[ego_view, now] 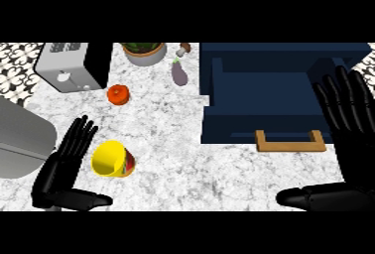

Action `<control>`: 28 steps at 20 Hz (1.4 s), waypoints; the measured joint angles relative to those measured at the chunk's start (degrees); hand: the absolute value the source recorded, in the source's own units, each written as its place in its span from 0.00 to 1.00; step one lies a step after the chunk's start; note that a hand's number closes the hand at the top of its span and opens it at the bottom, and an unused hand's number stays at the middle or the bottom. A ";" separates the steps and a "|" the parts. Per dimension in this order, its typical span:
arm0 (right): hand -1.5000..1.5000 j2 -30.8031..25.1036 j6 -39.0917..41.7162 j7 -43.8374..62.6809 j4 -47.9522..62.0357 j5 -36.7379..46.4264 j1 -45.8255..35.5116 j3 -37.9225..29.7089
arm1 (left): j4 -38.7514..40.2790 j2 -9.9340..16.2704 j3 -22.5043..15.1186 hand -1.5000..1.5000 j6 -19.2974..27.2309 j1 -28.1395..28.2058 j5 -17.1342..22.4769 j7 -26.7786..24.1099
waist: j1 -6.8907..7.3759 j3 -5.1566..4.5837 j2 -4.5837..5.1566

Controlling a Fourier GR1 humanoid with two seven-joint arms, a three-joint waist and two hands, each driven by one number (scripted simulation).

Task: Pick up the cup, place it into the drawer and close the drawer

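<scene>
White-and-grey marble tabletop (168,163) fills my head view; on it the yellow cup with a red-patterned side (112,158) stands upright, just beside the straight fingers of my left hand (64,166), which is spread and holds nothing; my right hand (344,144) is likewise spread, fingers straight, at the right edge next to the open navy-blue drawer (271,94) with its wooden handle (290,141); farther back stand a silver toaster (72,65), an orange pumpkin-like vegetable (118,94), a purple aubergine (179,73) and a grey potted plant (144,52).
</scene>
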 measured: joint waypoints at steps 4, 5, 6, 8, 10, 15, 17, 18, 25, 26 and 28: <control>0.00 0.61 -0.70 0.37 0.57 0.84 -0.85 0.72 | 7.26 0.41 0.76 0.00 -0.55 -2.56 -1.76 -4.08 | -0.02 0.00 0.00; 0.00 0.24 -0.12 0.80 -0.38 -0.20 -0.37 0.22 | 8.90 0.58 1.01 0.00 -0.52 -3.41 -2.09 -4.75 | -0.06 0.00 0.02; 0.00 0.61 -0.33 0.87 -0.96 0.55 0.04 1.10 | 9.73 0.74 1.06 0.00 -1.11 -2.63 -2.28 -5.95 | -0.05 0.01 0.00; 0.00 0.76 -0.50 0.58 -0.60 0.58 -0.22 0.89 | 13.30 0.89 1.44 0.00 -1.07 -3.89 -3.10 -8.05 | -0.06 0.01 0.00; 0.00 -0.14 0.47 1.06 -1.65 -0.84 0.39 -0.39 | 15.96 0.58 1.49 0.00 -0.93 -4.20 -3.78 -10.17 | -0.07 0.00 0.01; 0.00 0.93 0.31 -1.29 0.54 0.90 0.38 0.84 | 24.46 1.35 2.90 0.00 -0.84 -8.11 -4.67 -15.05 | -0.09 0.00 0.02; 0.00 0.86 0.48 -0.60 -0.57 0.86 1.05 1.05 | 26.97 1.33 3.09 0.00 -0.44 -9.00 -5.07 -16.62 | -0.10 0.00 0.02; 0.00 0.60 0.42 0.25 -0.69 0.45 0.23 0.64 | 27.32 1.87 3.37 0.00 -0.73 -9.17 -4.90 -16.51 | -0.08 0.01 0.02; 0.00 0.77 0.50 -0.15 1.58 0.05 -1.58 0.25 | 37.79 2.91 3.91 0.00 -0.67 -13.08 -6.78 -23.06 | -0.13 0.00 0.05; 0.00 0.66 0.45 0.68 0.69 0.07 -1.38 0.42 | 38.40 2.61 3.65 0.00 -0.15 -13.57 -7.12 -23.31 | -0.14 0.00 0.04; 0.00 0.53 0.37 1.10 0.33 -0.10 -1.63 0.20 | 41.98 2.80 3.69 0.00 -0.14 -14.65 -7.86 -26.23 | -0.21 0.00 0.05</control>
